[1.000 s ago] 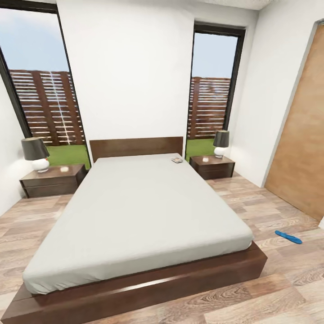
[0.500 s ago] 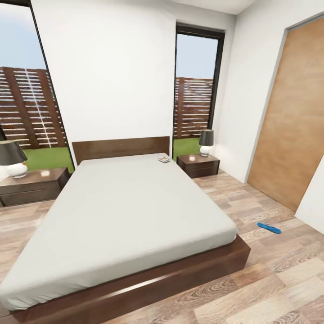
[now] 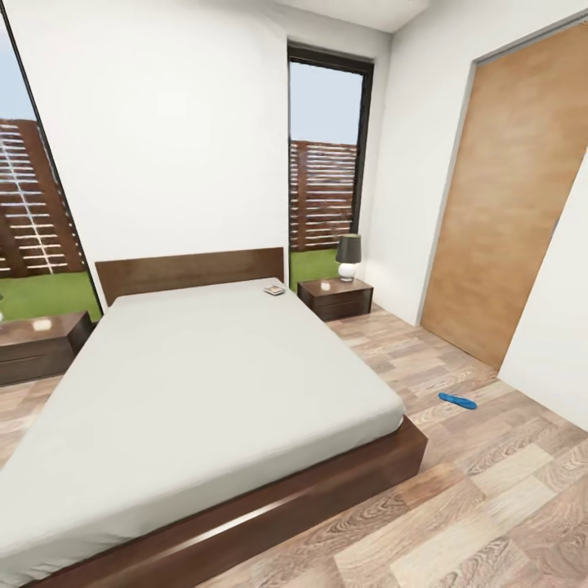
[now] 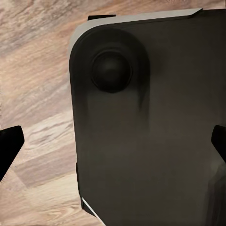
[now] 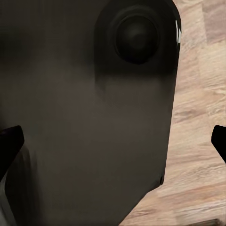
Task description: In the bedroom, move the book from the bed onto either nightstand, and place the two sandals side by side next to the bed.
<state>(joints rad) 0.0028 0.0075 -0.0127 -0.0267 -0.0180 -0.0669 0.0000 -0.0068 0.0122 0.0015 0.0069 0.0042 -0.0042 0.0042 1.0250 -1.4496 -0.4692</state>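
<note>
The book lies at the far right corner of the bed, close to the headboard. Right beside that corner stands a nightstand with a lamp on it. The other nightstand is at the bed's left side, cut by the picture's edge. One blue sandal lies flat on the wood floor to the right of the bed's foot, well apart from the frame. In the wrist views my left gripper and right gripper hang open above the floor, over my own dark base, holding nothing.
A tall wooden door stands in the right wall, with flat white wall running on past it. Plank floor runs along the bed's right side to the nightstand. Two tall windows flank the headboard wall.
The whole head view has swung to the right, so bed, nightstands and sandal have slid left in the picture. Nothing in the room has moved itself.
</note>
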